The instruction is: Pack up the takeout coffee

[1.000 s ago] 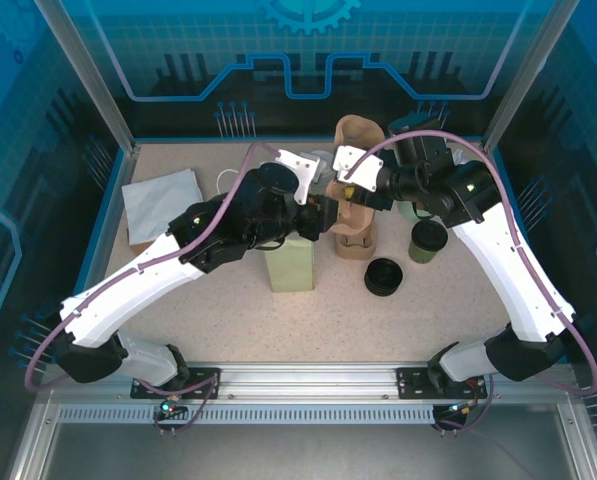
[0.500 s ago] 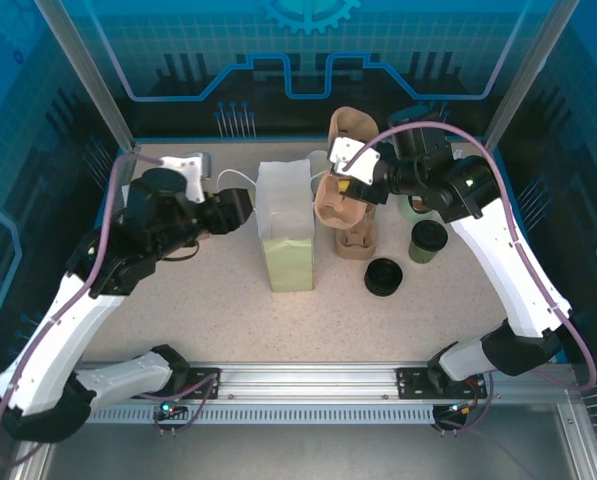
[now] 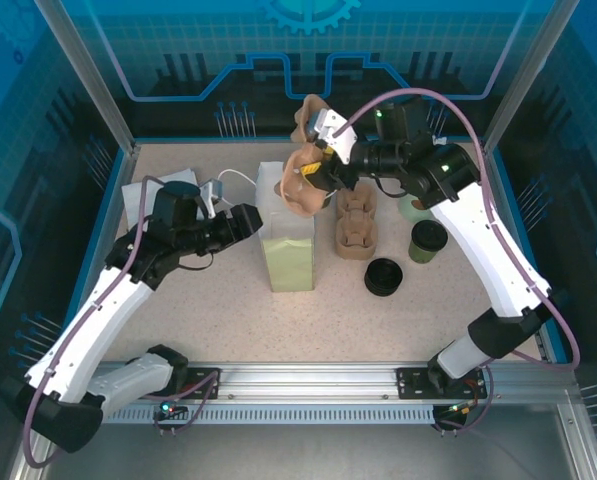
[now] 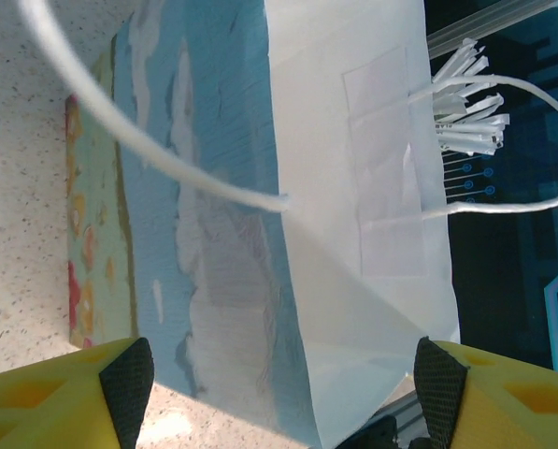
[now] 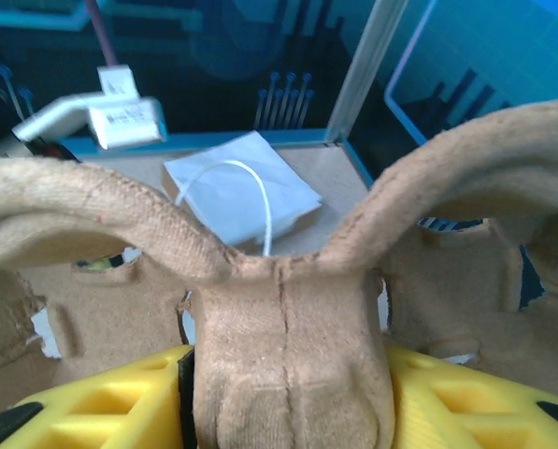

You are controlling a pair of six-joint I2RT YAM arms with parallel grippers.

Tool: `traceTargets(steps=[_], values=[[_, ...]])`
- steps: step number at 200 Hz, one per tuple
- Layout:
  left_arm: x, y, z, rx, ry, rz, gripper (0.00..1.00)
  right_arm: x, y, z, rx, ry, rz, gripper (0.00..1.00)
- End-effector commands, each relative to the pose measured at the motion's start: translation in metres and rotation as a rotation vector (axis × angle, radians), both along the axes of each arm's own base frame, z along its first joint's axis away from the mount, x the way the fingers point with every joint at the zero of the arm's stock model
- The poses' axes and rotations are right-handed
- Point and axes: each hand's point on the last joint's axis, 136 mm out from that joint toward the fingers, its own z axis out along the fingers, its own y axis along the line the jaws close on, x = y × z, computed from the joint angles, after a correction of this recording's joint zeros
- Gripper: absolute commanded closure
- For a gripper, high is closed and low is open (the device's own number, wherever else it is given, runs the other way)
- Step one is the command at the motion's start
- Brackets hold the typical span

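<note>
Top external view: two moulded, fibrous pulp trays were counted; the lifted tray [image 3: 300, 178] was clamped by the right gripper [image 3: 325, 175] near the top of one upright paper bag [image 3: 286, 240]; the other tray [image 3: 356, 228] lay on the table [image 3: 228, 320]; the left gripper [image 3: 246, 222] was spread open beside the bag.

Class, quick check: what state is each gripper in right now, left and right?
Left gripper: open, jaws wide apart at the paper bag, holding nothing.
Right gripper: closed on the cup carrier.

Bare tabletop [image 3: 278, 325] before upright paper bag [image 3: 288, 245].
</note>
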Motion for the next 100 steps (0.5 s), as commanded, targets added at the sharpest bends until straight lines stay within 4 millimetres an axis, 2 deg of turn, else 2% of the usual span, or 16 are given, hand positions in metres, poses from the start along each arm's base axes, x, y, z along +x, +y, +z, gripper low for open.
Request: traceTargets(steps=[1, 49, 76, 100], values=[[0.013, -0.006, 0.008, -0.054, -0.030, 0.005, 0.25, -0.010, 0.024, 0.010, 0.135, 0.152, 0.063, 0.50], [0.033, -0.008, -0.014, -0.013, 0.016, 0.033, 0.38, -0.010, 0.045, -0.020, 0.168, 0.413, 0.103, 0.52], [0.036, -0.007, -0.019, 0.004, 0.016, 0.036, 0.48, -0.014, 0.053, -0.034, 0.158, 0.518, 0.140, 0.52], [0.035, -0.005, -0.023, 0.013, 0.021, 0.040, 0.52, -0.011, 0.055, -0.050, 0.117, 0.594, 0.132, 0.53]])
